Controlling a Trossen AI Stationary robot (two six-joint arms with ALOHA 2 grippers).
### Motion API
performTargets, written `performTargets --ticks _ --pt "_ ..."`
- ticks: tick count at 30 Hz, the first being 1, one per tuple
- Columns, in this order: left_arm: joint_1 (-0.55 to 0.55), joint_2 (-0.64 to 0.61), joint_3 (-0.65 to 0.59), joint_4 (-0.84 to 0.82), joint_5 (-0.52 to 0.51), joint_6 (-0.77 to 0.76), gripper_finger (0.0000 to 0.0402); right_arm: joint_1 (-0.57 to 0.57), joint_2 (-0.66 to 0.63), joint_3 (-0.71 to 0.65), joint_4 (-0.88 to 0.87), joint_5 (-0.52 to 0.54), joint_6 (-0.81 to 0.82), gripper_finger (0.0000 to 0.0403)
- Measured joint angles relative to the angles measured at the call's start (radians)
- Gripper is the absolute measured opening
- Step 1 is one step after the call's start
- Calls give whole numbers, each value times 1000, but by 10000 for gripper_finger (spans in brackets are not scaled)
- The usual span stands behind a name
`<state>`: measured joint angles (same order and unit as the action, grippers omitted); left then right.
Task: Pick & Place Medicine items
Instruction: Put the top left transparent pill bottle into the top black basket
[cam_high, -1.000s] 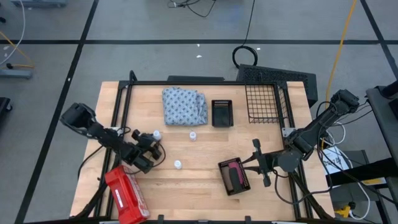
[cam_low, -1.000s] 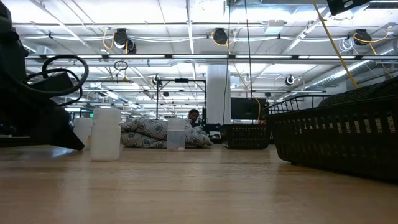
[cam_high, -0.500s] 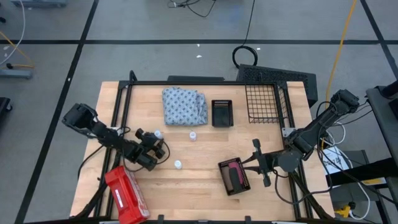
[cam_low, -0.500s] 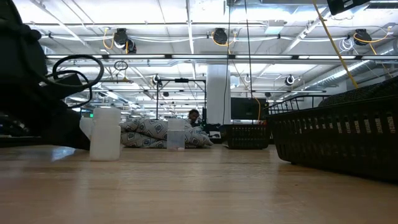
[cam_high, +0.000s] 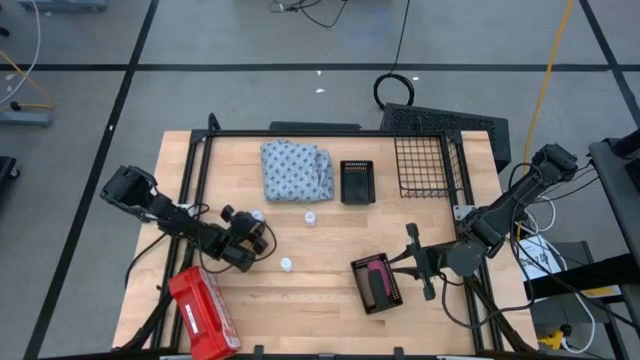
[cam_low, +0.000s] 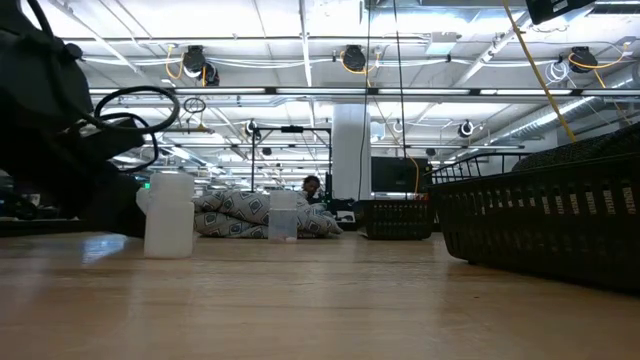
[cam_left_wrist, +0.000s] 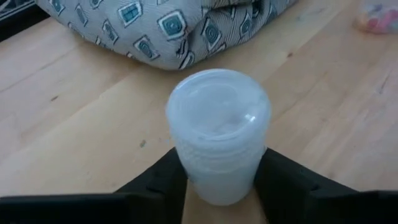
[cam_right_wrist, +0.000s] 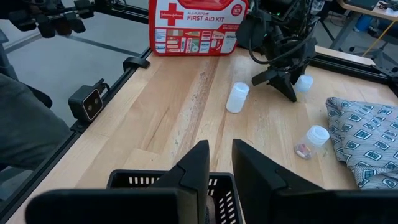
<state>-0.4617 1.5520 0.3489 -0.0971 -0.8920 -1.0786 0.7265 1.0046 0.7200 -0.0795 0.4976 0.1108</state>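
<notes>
A small white round bottle (cam_left_wrist: 217, 134) with a pale lid stands upright on the wood table, just in front of the blue-white patterned cloth (cam_high: 296, 170). My left gripper (cam_high: 252, 228) is shut on it. Two more white bottles stand free on their bases, one (cam_high: 310, 217) mid-table and one (cam_high: 286, 264) nearer the front. A pink-red tube (cam_high: 376, 280) lies inside a black basket (cam_high: 392, 290). My right gripper (cam_right_wrist: 220, 167) hovers slightly open over the near rim of that basket. My left gripper pinches the bottle's lower wall (cam_left_wrist: 217, 186) between its two fingers (cam_left_wrist: 163, 182), one on each side. The fingers come from the table's near left, slanting down. The bottle stands upright with its base on the table.
A red first aid case (cam_high: 203, 312) lies at the near left corner. A small black bin (cam_high: 357, 182) and a wire basket (cam_high: 420, 165) stand at the far right. A black frame (cam_high: 300, 133) runs round the table.
My left gripper has slid a little toward the far right, up to the bottle by the cloth, and its fingers now flank that bottle. The bottle has moved a little to the right.
</notes>
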Motion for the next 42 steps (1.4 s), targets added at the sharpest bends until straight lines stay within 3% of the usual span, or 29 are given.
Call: performTargets --ticks 5,9,22,30,38,42 --pt "7 -1 0 19 7 -2 145 0 0 0 0 0 0 57" --pt "34 -33 34 20 78 76 146 0 0 0 0 0 0 56" --pt "181 -119 369 67 379 662 149 -55 0 0 47 3 -2 52" --pt "226 -40 478 315 501 892 152 -154 35 0 62 3 -25 48" --pt "229 108 535 473 624 951 153 -280 167 0 152 -1 33 50" --pt "229 164 560 466 628 950 153 -344 247 0 271 -59 9 76"
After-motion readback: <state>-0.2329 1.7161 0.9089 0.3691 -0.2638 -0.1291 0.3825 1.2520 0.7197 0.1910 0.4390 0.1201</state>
